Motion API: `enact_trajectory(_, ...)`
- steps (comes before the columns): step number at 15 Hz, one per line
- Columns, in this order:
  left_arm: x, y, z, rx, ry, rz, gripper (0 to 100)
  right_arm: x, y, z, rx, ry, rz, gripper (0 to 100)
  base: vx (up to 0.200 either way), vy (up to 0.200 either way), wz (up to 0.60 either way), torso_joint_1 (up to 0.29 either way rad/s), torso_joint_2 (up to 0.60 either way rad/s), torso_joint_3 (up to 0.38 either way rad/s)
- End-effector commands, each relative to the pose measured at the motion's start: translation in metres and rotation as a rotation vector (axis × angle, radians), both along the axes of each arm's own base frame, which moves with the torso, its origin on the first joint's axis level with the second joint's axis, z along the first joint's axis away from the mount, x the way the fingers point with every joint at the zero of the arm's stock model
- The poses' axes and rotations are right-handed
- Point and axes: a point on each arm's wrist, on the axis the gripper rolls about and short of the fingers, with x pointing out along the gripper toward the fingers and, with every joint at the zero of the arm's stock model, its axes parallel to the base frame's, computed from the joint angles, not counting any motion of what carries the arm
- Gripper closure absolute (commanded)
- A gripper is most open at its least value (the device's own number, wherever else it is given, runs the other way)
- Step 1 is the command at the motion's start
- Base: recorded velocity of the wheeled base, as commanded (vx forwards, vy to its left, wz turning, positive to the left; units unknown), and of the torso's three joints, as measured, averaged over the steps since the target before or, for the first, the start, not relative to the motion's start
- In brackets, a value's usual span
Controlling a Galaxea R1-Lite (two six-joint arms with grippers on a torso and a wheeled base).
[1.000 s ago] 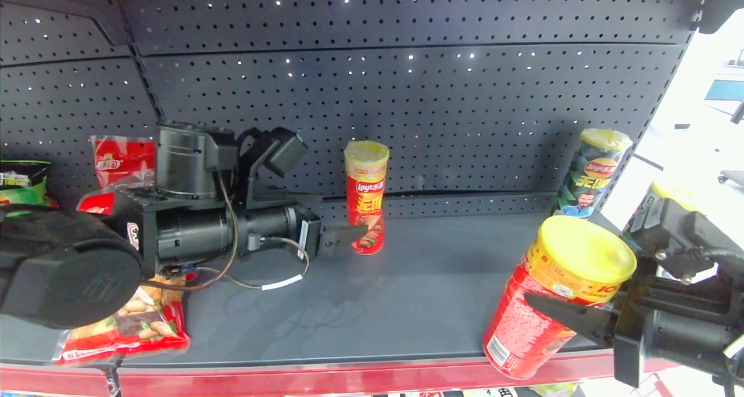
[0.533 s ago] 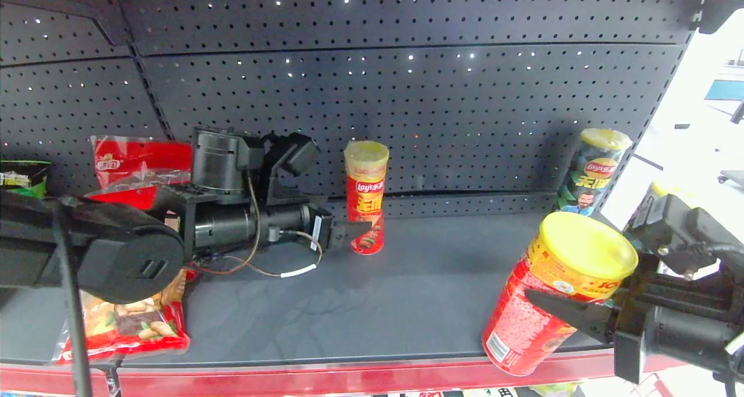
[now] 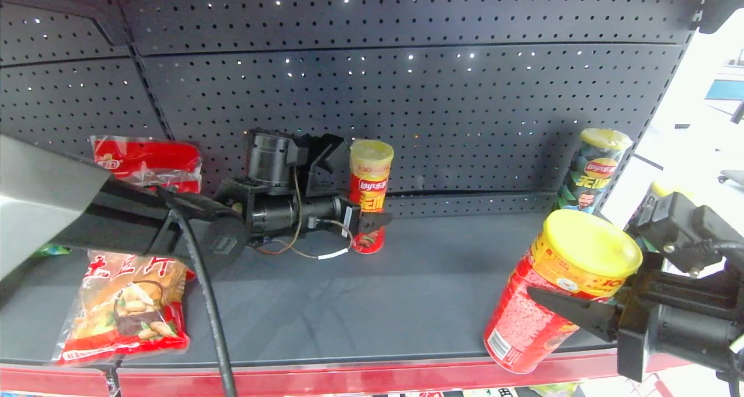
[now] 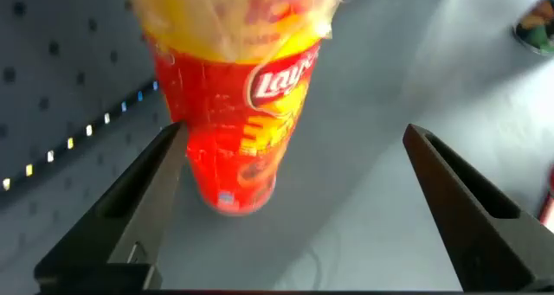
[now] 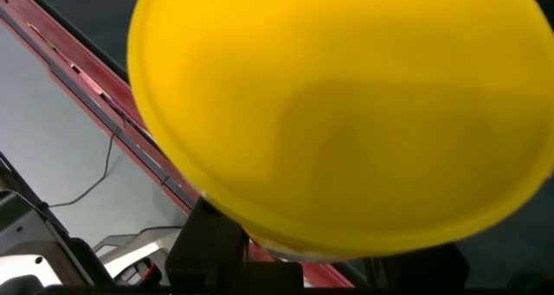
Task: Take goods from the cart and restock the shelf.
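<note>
Straddling the small red chips can (image 3: 368, 195) at the shelf's (image 3: 407, 292) back, left claw (image 4: 294, 139) is gaping wide, empty | right claw (image 3: 559, 307) is clamping tilted yellow-lidded canister (image 3: 561, 269) over front lip | judging: needing uprighting before release.

the left arm (image 3: 133, 222) has a flat-sided pale grey link followed by a matte black tube, with a thick black cable (image 3: 208, 310) running off it. its wrist carries a squat black cylinder (image 3: 268, 156) and an angular black camera block (image 3: 325, 160), and a thin wire with a white tag (image 3: 332, 254) loops underneath. the left gripper (image 4: 294, 129) has long, black, wedge-shaped fingers (image 4: 130, 217) with flat inner faces. the right gripper (image 3: 572, 263) has the same pointed black fingers (image 3: 575, 314) on a round black wrist (image 3: 686, 333), topped by a black camera mount (image 3: 680, 234) with silver screws.
</note>
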Motion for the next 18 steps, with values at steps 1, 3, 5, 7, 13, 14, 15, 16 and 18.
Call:
enact_trajectory(1, 0.02, -0.012, -0.016, 0.008, 0.014, 0.0, 0, -0.001, -0.001, -0.001, -0.001, 0.001, -0.002, 100, 0.0, 0.0, 0.0, 0.0, 0.0, 0.0)
enact_trajectory(3, 0.023, -0.012, -0.021, 0.012, 0.018, 0.002, 0, -0.001, -0.002, -0.001, -0.001, 0.001, -0.005, 100, 0.0, 0.0, 0.0, 0.0, 0.0, 0.0)
enact_trajectory(5, 0.027, -0.011, -0.022, 0.013, 0.011, 0.021, 0, -0.001, -0.002, -0.002, -0.004, 0.005, -0.008, 100, 0.0, 0.0, 0.0, 0.0, 0.0, 0.0)
enact_trajectory(7, 0.029, -0.004, -0.019, 0.017, 0.003, 0.052, 0, -0.001, -0.002, -0.002, -0.002, 0.006, -0.007, 100, 0.0, 0.0, 0.0, 0.0, 0.0, 0.0)
enact_trajectory(13, 0.044, 0.026, -0.016, 0.028, -0.013, 0.148, 0, -0.002, -0.003, -0.005, -0.009, 0.014, -0.005, 100, 0.0, 0.0, 0.0, 0.0, 0.0, 0.0)
enact_trajectory(14, 0.045, 0.026, -0.016, 0.028, -0.016, 0.147, 0, -0.002, -0.003, -0.005, -0.009, 0.014, -0.005, 100, 0.0, 0.0, 0.0, 0.0, 0.0, 0.0)
enact_trajectory(15, 0.045, 0.025, -0.017, 0.028, -0.016, 0.144, 0, -0.002, -0.002, -0.005, -0.009, 0.014, -0.005, 100, 0.0, 0.0, 0.0, 0.0, 0.0, 0.0)
enact_trajectory(16, 0.045, 0.023, -0.017, 0.029, -0.016, 0.136, 0, -0.002, -0.002, -0.005, -0.009, 0.014, -0.005, 100, 0.0, 0.0, 0.0, 0.0, 0.0, 0.0)
enact_trajectory(18, 0.046, 0.019, -0.019, 0.031, -0.02, 0.125, 0, -0.002, -0.003, -0.005, -0.009, 0.014, -0.005, 100, 0.0, 0.0, 0.0, 0.0, 0.0, 0.0)
